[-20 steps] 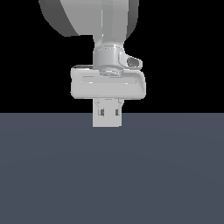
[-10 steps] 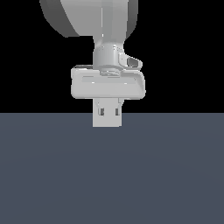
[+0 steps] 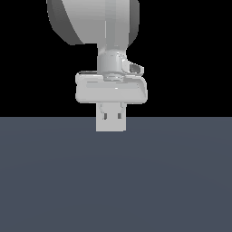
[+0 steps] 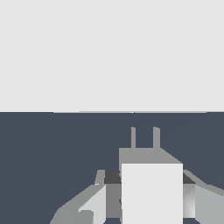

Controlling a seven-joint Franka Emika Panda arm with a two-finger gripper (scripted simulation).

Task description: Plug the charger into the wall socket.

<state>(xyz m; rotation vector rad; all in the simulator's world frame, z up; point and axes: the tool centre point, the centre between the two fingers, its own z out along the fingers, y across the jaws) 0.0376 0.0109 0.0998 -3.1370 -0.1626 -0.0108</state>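
Dark slate bench [image 3: 116,181], matte, black backdrop. Charger [image 4: 151,188]: plain pale block, two flat prongs, pinched between fingers [image 4: 94,205], pointing at wall socket [image 4: 112,54], a smooth light-grey plate; gap remains. Socket holes visible. Risk: prongs misaligned w/ holes, jam on plate face; smooth block may twist in grip.
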